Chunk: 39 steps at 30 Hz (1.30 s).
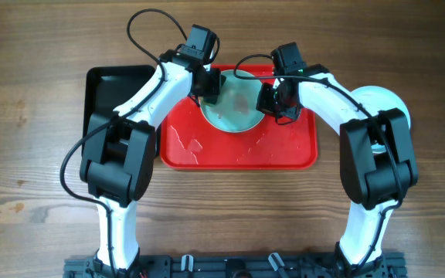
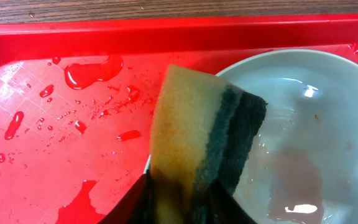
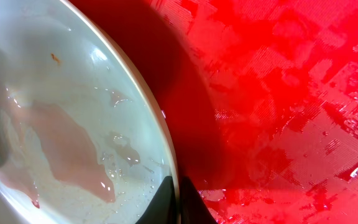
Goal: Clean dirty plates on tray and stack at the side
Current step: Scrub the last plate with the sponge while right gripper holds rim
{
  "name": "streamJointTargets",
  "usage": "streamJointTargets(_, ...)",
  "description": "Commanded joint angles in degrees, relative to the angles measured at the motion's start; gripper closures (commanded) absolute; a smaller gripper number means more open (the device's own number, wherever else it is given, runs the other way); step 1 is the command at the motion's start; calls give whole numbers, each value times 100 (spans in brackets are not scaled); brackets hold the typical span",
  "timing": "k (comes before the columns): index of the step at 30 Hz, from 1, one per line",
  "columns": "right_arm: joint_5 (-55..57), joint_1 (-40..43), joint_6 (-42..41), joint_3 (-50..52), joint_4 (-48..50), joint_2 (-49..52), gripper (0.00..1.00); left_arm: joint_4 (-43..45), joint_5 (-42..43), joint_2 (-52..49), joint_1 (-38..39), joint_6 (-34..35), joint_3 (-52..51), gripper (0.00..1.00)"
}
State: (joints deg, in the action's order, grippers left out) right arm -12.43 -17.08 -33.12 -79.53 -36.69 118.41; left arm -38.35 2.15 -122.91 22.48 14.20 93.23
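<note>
left gripper (image 2: pixel 188 210) — clamped on sponge (image 2: pixel 197 134), plate (image 2: pixel 316 118) just right of it | right gripper (image 3: pixel 178 200) pinches plate's rim at tray (image 2: pixel 36 162) far edge

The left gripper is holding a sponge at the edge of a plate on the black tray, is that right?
Wrong tray: the plate lies on the red tray, as the left wrist view shows. The left gripper does hold a sponge at its edge.

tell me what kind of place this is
Likely a robot lab bench staged for dishwashing, not a real kitchen: two arms at a wooden table, a wet red tray holding a plate, and a sponge in the left fingers.
</note>
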Motion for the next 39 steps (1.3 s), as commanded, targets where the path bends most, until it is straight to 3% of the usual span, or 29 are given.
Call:
streamJointTargets(1,-76,-48,103,129,28,129,96,31,-72,-120,136,-50,52,80)
streamJointTargets(4,-76,-48,105,129,24,129,96,26,-76,-260,297,-52,52,84)
streamJointTargets(7,-76,-48,125,129,17,129,96,17,-74,-398,385,-39,52,96)
streamJointTargets(15,-79,-48,114,129,28,129,95,39,85,-730,404,315,52,96)
streamJointTargets(24,-76,-48,118,129,42,129,96,221,2039,-728,472,273,55,96)
streamJointTargets(27,-76,-48,120,129,70,129,96,310,2203,-728,474,275,52,96)
streamJointTargets(32,-81,-46,118,129,52,129,96,367,1381,-728,413,586,52,96)
streamJointTargets(36,-79,-48,120,129,46,129,96,570,-129,-728,328,1126,52,96)
streamJointTargets(39,-79,-46,120,129,44,129,96,850,-734,-728,310,1200,55,96)
